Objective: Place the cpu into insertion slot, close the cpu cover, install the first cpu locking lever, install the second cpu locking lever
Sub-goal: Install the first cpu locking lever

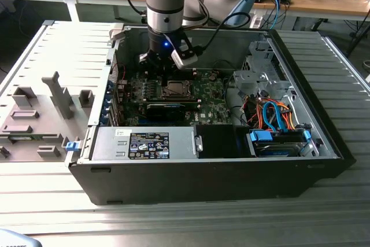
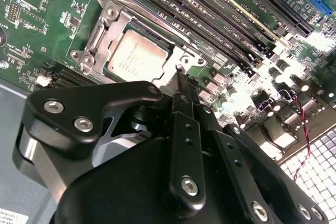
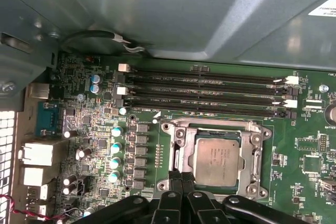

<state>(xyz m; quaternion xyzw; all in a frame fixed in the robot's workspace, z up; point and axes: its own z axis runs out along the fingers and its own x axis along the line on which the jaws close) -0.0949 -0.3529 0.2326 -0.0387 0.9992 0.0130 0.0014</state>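
The cpu point(image 2: 137, 56) point(image 3: 216, 162) lies flat in the insertion slot point(image 1: 173, 89), its pale metal face up. Around it, the silvery cpu cover point(image 2: 112, 15) point(image 3: 253, 129) lies down as a frame, with the chip showing through its window. My gripper point(image 2: 180, 74) point(image 3: 181, 176) point(image 1: 164, 74) is shut, its thin black fingers pressed together with nothing seen between them. Their tips sit right at the socket frame's edge, beside the chip. A thin metal lever point(image 2: 181, 38) runs along the frame's side nearest the memory slots.
Long black memory slots point(image 3: 205, 90) point(image 2: 236, 19) run next to the socket. The open computer case point(image 1: 324, 137) walls the board in. Inside it are a drive cage with orange and blue cables point(image 1: 272, 114) and a power supply point(image 1: 144, 143). A grey fixture tray point(image 1: 40, 114) lies outside.
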